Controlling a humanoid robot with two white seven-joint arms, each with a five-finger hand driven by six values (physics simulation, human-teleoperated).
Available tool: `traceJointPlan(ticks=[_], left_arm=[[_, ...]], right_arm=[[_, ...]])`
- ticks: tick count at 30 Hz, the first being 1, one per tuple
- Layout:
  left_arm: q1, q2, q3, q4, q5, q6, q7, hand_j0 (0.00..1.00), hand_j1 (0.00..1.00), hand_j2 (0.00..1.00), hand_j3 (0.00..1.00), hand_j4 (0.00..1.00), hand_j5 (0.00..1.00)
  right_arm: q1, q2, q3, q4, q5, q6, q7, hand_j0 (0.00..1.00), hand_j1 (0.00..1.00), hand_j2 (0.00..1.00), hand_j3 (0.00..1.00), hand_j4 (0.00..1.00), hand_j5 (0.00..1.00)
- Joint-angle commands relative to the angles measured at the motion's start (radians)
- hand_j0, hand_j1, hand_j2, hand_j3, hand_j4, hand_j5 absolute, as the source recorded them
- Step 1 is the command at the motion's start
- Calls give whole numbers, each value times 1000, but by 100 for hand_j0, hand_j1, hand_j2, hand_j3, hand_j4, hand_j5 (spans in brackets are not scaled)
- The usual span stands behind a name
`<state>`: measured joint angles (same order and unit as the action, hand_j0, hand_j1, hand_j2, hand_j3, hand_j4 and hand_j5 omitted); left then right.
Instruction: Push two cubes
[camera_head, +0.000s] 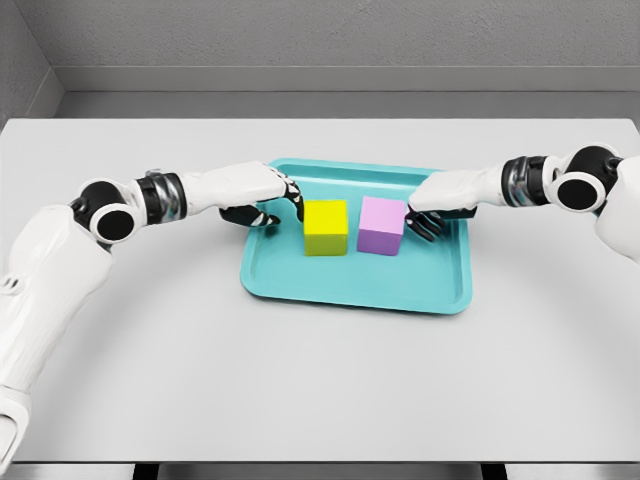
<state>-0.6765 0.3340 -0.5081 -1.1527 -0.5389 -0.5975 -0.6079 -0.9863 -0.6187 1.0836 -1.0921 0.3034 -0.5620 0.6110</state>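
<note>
Inside the teal tray (300, 285) on the tabletop (150, 370): yellow cube (326, 227) and purple cube (381, 225), side by side, slightly apart. We set our left hand (262, 200) and right hand (432, 207), fingers curled and empty, at the cubes' outer faces, likely to push them together.

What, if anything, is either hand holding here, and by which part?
Nothing is held. The left hand sits beside the yellow cube, the right hand against the purple cube; neither grasps.
</note>
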Motion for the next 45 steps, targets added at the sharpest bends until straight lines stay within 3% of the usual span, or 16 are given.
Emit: traceJointPlan(ticks=[1, 9, 37, 45], left_arm=[[0, -12, -6, 10, -20, -13, -3, 63, 63, 63, 63, 63, 63], [0, -27, -6, 19, -20, -13, -3, 63, 63, 63, 63, 63, 63], [0, -27, 2, 34, -16, -13, -3, 63, 63, 63, 63, 63, 63], [2, 11, 6, 24, -3, -13, -3, 63, 63, 63, 63, 63, 63]], right_arm=[[0, -1, 4, 6, -4, 2, 0, 10, 10, 10, 10, 10, 10], [-15, 42, 5, 93, 17, 2, 0, 10, 10, 10, 10, 10, 10], [-41, 88, 5, 95, 52, 2, 0, 10, 10, 10, 10, 10, 10], [-41, 82, 5, 136, 59, 1, 0, 10, 10, 10, 10, 10, 10]])
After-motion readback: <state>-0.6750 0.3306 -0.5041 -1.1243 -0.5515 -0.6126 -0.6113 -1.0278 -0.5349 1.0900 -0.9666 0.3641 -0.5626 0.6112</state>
